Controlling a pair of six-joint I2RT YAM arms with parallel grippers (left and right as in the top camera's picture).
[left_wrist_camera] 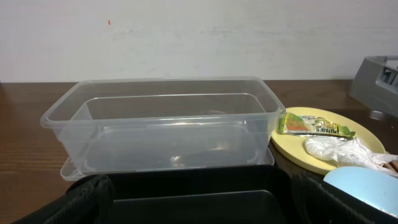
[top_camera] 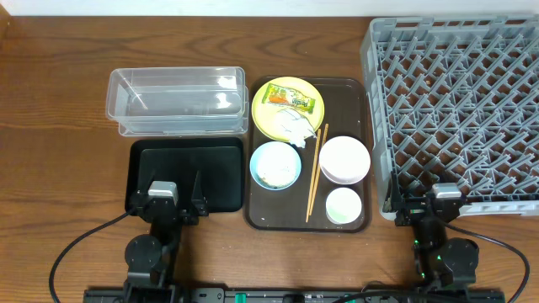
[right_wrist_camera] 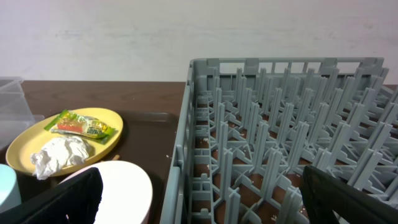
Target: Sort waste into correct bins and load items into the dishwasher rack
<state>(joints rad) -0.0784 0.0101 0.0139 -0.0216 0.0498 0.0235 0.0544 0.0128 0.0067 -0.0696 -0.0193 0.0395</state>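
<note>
both arms sit at the near edge of the worktop. left claw is wide open and holds nothing. right claw is the same, wide open and empty. nothing sorted yet: wrapper and tissue lie on the yellow plate, at the far end of the brown tray. likely first pick is the wrapper: come straight down, pinch its middle clear of the tissue, don't drag the plate, then carry it left to the clear tub.

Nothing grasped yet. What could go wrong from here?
1. Chopsticks lie flat, close between blue bowl and white bowl: thin target, jaws may knock a bowl.
2. Tissue sits beside wrapper on the plate: one grab may drag both.
3. Loose rice in the blue bowl could spill when tipped.
</note>
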